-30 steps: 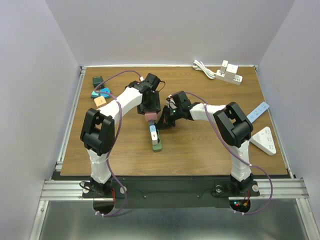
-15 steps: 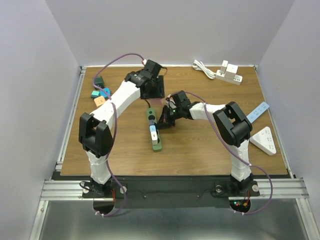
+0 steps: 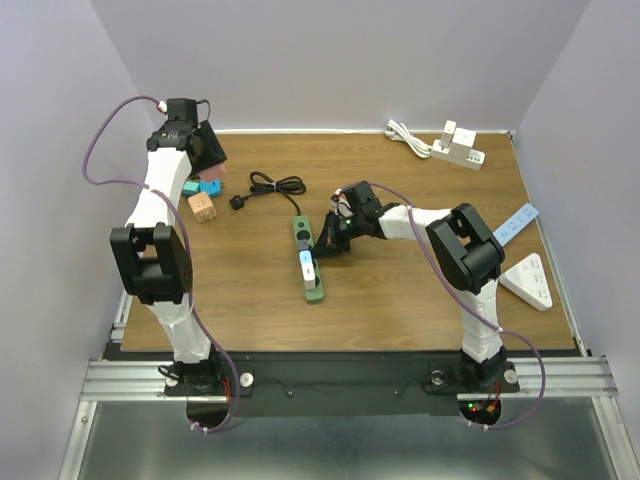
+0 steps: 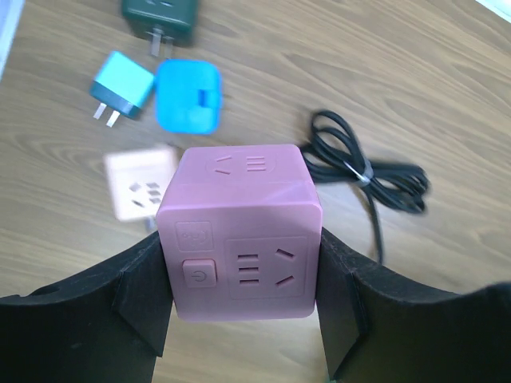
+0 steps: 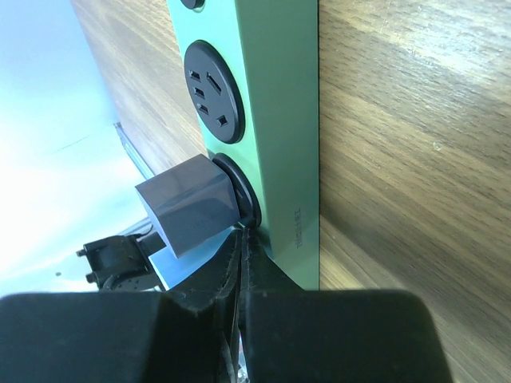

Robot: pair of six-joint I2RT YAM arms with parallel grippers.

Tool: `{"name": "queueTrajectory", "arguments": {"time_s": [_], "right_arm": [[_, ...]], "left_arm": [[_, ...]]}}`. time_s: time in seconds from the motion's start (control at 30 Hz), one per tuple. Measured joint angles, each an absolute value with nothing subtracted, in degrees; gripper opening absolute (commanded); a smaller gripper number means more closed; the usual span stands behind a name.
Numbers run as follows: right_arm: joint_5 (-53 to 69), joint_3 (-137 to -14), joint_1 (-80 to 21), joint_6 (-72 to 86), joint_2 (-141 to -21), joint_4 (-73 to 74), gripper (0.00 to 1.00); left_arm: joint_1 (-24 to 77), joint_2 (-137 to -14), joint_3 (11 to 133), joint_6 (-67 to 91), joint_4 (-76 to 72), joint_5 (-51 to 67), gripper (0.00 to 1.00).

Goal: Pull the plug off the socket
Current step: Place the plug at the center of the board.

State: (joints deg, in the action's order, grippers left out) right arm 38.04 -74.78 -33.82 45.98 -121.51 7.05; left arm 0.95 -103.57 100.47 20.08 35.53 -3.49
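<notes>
My left gripper (image 4: 242,299) is shut on a pink cube plug (image 4: 239,231) with its own sockets and a power button, gripping it by two opposite sides. It hangs above the table's far left (image 3: 214,172), over a group of small adapters. The green socket strip (image 3: 308,258) lies mid-table, away from the pink cube. A grey-white plug (image 5: 188,203) still sits in one of its round sockets. My right gripper (image 5: 243,239) is shut on nothing, its tips touching the strip's (image 5: 263,120) side beside that plug, as the top view shows too (image 3: 328,238).
Under the pink cube lie a teal adapter (image 4: 121,88), a blue one (image 4: 188,97), a dark green one (image 4: 157,16) and a peach cube (image 4: 140,187). A coiled black cord (image 3: 272,187) lies behind the strip. A white power strip (image 3: 457,148) and a light-blue one and a white triangular socket block are at right.
My left arm has swung from the far end of the green strip to the table's far left, carrying the pink cube away. The black cord is now uncovered. The right arm has not moved.
</notes>
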Motion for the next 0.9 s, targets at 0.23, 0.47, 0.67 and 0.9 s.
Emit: {"name": "queueTrajectory", "arguments": {"time_s": [0.23,0.47,0.67,0.9], "right_arm": [[37.7,-74.8,-33.9,45.4,-121.2,7.2,0.0],[37.3,-74.8,-34.0,45.0,-121.1,7.4,0.01],[37.3,-74.8,-34.0,44.7,-121.1,7.4,0.01],[37.4,-74.9,-34.0,44.3,-121.2,7.5,0.0]], "left_arm": [[-3.6,-115.0,106.3,18.7,31.8,0.2,0.0],[-3.9,-123.4,111.4,20.7,26.8,6.5,0.0],[-3.9,-128.9,112.3,23.7,24.6,8.2,0.0],[-4.0,-131.1,113.4,25.2,24.4,7.7,0.35]]}}
